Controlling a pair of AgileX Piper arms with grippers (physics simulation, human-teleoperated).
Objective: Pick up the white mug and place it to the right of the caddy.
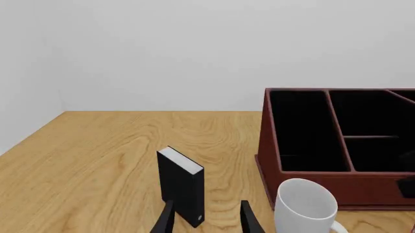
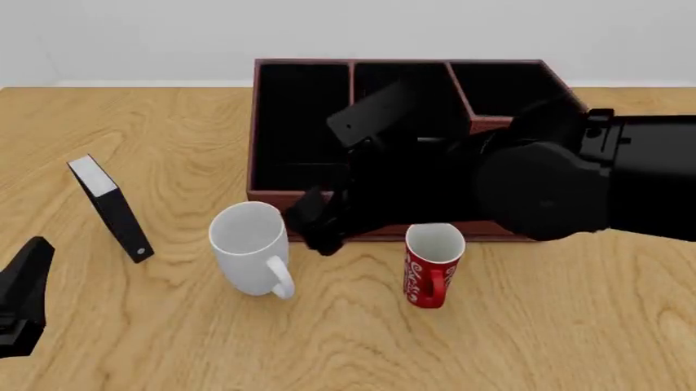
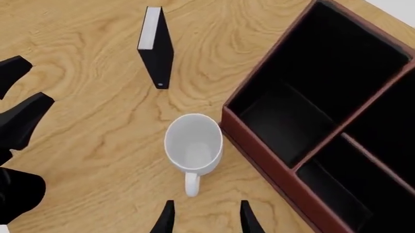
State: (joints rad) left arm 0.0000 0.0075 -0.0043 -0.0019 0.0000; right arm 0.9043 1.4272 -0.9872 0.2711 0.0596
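Wooden table (image 2: 609, 326) before plain white wall (image 1: 194, 48)

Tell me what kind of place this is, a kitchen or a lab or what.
Most likely a simulated tabletop test scene, not a real room. A bare wood-grain table meets blank pale walls, and the only items are a white mug, a red mug, a brown caddy and a small black book.

Caddy (image 2: 301, 122) front wall partly behind right arm (image 2: 566, 179).
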